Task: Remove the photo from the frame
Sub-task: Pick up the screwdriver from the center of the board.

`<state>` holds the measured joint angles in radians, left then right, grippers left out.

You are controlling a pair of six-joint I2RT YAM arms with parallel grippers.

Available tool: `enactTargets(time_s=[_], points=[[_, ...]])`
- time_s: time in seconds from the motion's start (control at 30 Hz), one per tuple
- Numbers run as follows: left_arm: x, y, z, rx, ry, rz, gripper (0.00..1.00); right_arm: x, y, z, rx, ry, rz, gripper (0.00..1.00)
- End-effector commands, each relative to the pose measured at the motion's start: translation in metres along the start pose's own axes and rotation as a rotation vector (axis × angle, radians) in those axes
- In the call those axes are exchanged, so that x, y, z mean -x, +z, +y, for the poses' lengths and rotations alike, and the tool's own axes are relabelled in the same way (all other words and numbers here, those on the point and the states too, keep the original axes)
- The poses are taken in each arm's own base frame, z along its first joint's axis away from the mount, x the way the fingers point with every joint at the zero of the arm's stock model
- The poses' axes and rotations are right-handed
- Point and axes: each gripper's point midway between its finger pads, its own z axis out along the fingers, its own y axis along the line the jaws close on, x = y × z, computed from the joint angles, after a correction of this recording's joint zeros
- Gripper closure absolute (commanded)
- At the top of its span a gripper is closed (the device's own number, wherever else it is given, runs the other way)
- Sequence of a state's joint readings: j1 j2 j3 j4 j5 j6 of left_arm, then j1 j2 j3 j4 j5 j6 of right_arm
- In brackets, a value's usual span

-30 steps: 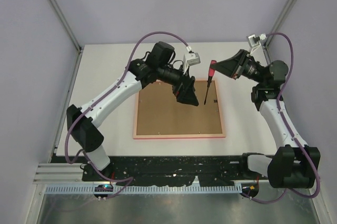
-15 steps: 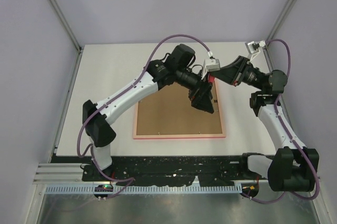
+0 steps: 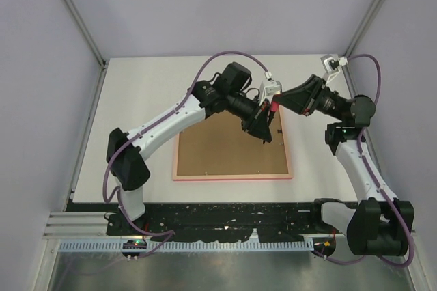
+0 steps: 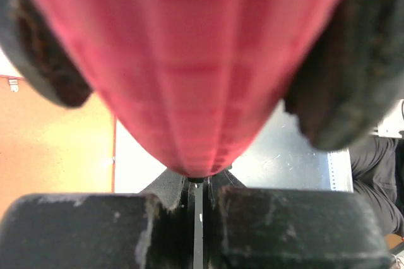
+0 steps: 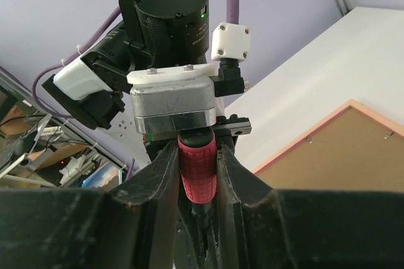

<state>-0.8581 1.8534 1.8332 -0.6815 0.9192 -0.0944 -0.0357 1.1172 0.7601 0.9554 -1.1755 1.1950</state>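
Thin pink rectangular frame lies back-up; the photo is hidden beneath. Above its right edge, the right pincer pinches a red-handled screwdriver. The left pincer, nearer the frame, is pressed together on the shaft.

I can read nothing from here: no words, labels, brand marks, numbers or signs show clearly in any of my three views. The frame, the screwdriver with its red handle, and the counter all look unmarked, and the small fittings on the arms are too tiny or blurred to make out.
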Motion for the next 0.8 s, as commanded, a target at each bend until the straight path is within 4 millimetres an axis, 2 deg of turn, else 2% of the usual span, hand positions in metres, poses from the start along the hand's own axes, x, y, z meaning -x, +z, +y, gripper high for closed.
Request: enactTargets(time_s=[0.0,0.23,0.47,0.53,0.57,0.63,0.7,0.77], points=[[0.016,-0.015,-0.005,0.041,0.083,-0.060,1.00,0.001,-0.004,0.011,-0.009,-0.061,0.014,0.92],[0.022,-0.047,-0.009,0.087,0.116,-0.125,1.00,-0.016,-0.025,-0.007,-0.099,-0.102,0.055,0.92],[0.014,-0.055,-0.017,0.084,0.142,-0.128,1.00,-0.020,-0.029,-0.008,-0.133,-0.156,0.063,0.92],[0.012,-0.054,-0.016,0.085,0.141,-0.124,1.00,-0.019,-0.028,-0.006,-0.125,-0.150,0.071,0.83],[0.012,-0.054,-0.016,0.085,0.137,-0.123,1.00,-0.020,-0.028,-0.005,-0.113,-0.138,0.082,0.63],[0.011,-0.052,-0.014,0.084,0.131,-0.123,1.00,-0.020,-0.025,-0.003,-0.097,-0.131,0.090,0.42],[0.011,-0.050,-0.012,0.084,0.125,-0.121,1.00,-0.021,-0.022,-0.002,-0.089,-0.141,0.099,0.29],[0.010,-0.047,-0.010,0.082,0.119,-0.116,1.00,-0.024,-0.017,-0.003,-0.090,-0.158,0.109,0.24]])
